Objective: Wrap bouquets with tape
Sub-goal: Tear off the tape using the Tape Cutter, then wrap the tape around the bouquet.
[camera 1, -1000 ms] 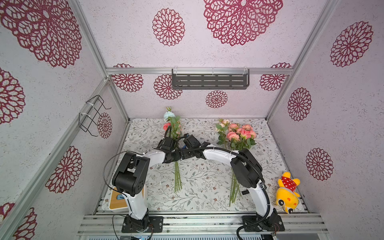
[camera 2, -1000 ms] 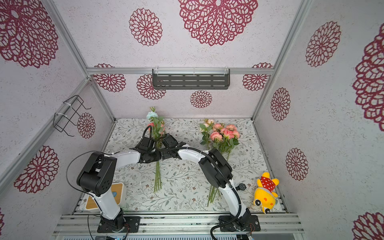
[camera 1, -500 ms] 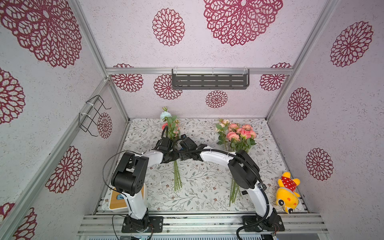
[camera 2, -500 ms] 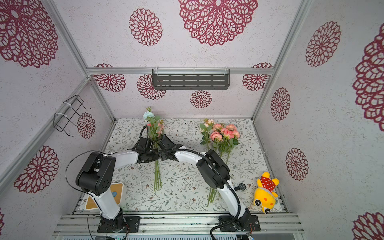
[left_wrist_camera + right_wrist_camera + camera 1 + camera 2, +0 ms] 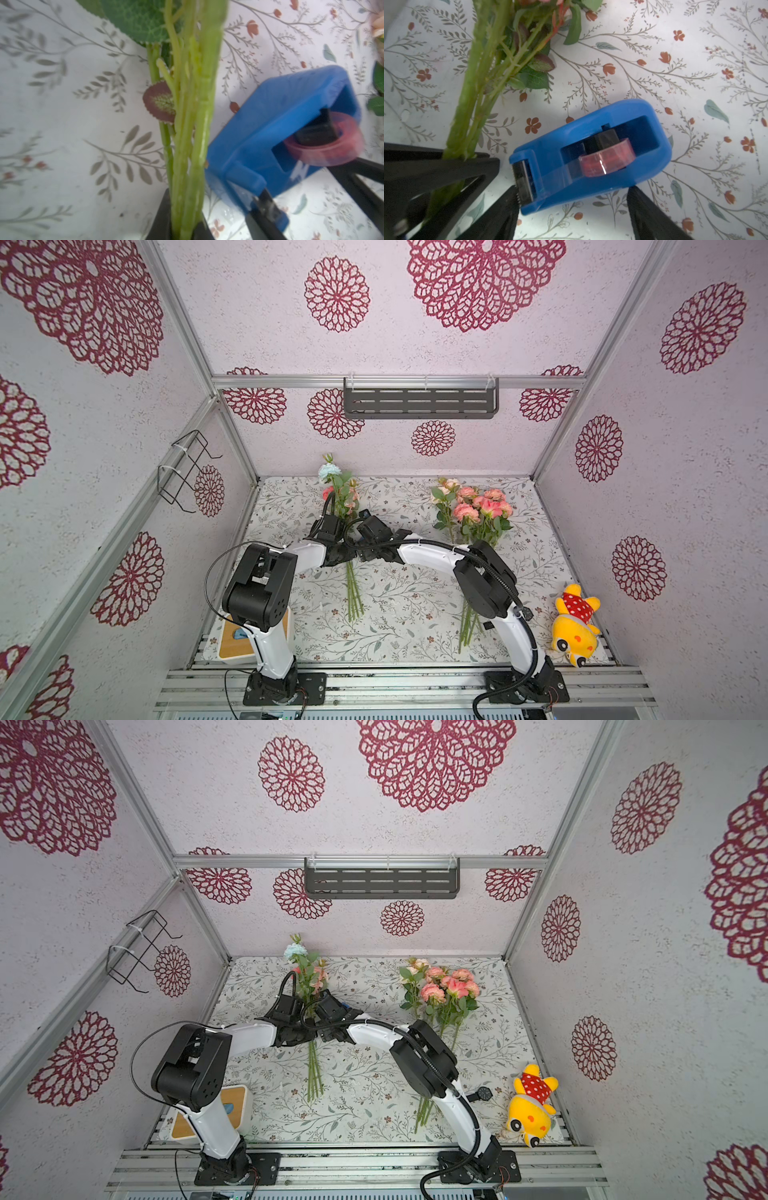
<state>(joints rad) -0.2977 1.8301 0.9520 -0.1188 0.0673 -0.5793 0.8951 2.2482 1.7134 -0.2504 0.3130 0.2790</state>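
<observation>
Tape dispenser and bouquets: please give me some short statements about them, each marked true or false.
1. The left end effector is shut on the stems of the bouquet with the pale blue bloom. True.
2. The tape dispenser is red. False: it is blue, with a pinkish roll.
3. The tape dispenser sits between the fingers of the right end effector. True.
4. The other bouquet stands in a vase. False: it lies flat on the table.
</observation>
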